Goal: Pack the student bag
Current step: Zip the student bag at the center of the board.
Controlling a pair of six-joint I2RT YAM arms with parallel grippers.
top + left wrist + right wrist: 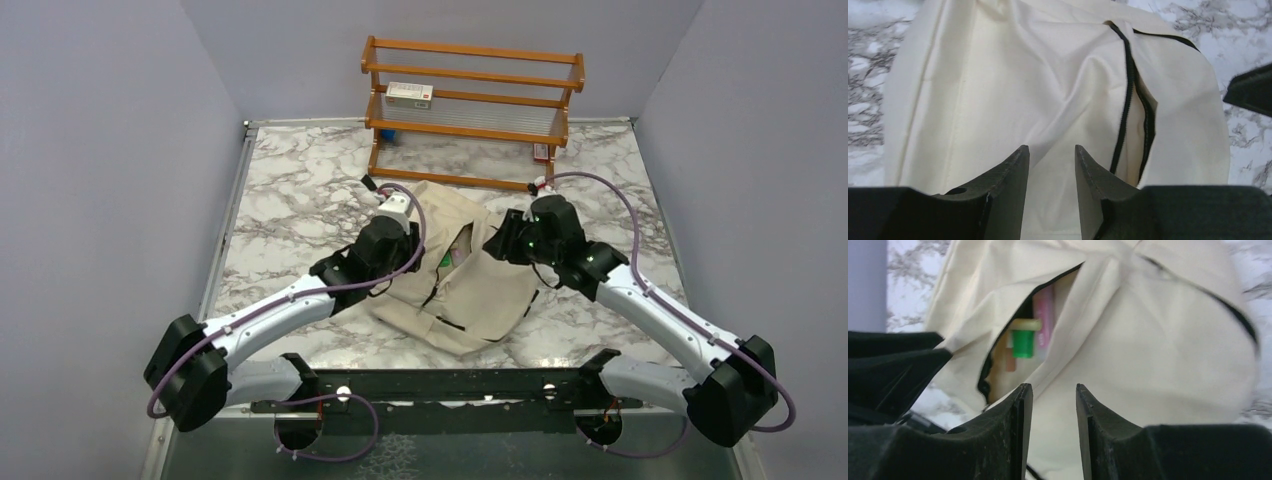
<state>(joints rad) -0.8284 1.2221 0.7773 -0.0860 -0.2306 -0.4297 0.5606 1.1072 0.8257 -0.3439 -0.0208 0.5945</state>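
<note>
Left gripper [1050, 148]: jaws parted by a narrow gap, nothing pinched, poised just above the left flank of the student bag [462, 285]. Right gripper [1053, 386]: likewise narrowly parted and empty, aimed at the bag's right side, close beside the mouth.

Set one to each side, probably to spread or steady the slack canvas and keep the mouth workable.

Bag: slumped in the middle of the marble table [290, 190], between the two arms, on the near side of the wooden rack [470, 105]. Black zipper [1128, 90] not drawn shut. Inside the gaping mouth: a green-capped item [1023, 339] and something pink [1044, 310] just beside it. Deeper contents hidden.

On the rack's upper shelf, left end: a small white box [409, 95]. Other bits lower down, too small to name.

Judged partly packed, with closing not yet begun.
</note>
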